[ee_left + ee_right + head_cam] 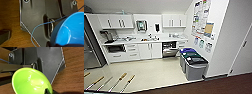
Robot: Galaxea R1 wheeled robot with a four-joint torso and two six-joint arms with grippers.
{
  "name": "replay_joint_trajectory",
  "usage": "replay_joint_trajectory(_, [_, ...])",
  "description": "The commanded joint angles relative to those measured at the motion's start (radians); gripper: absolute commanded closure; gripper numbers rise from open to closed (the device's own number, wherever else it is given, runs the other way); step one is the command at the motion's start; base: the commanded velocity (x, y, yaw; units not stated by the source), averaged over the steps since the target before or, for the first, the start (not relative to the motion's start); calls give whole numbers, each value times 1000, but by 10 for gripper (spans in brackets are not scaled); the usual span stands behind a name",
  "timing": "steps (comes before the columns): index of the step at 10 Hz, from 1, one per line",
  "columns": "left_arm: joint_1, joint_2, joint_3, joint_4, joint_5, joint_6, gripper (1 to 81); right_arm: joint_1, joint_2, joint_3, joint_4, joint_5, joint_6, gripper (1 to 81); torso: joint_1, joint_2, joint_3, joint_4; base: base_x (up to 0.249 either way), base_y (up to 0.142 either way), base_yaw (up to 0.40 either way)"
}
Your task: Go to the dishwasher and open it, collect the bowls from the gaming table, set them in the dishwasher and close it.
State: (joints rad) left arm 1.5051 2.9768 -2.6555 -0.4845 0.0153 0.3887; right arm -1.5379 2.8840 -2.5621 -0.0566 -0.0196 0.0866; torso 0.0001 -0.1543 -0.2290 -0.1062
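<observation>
While each gripper clamps 1 bowl, left on the blue bowl, right on the green bowl, the dishwasher stands open left of the bins. Drive steadily, keeping both bowls level.

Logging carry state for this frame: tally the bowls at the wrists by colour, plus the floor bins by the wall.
Blue bowl: 1, close in the left wrist view
Green bowl: 1, close in the right wrist view
Bins by the right wall, near the open dishwasher: 3 plainly visible
Total: 5
</observation>
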Motion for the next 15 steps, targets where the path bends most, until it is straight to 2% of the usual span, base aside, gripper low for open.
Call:
replay_joint_trajectory(1, [-50,16,23,6,86,-1,811,40,-12,2,-9,-56,-2,811,0,0,0,0,258,0,0])
replay_joint_trajectory(15, [-49,16,23,6,86,-1,811,43,-12,5,-11,-56,-2,811,0,0,0,0,238,0,0])
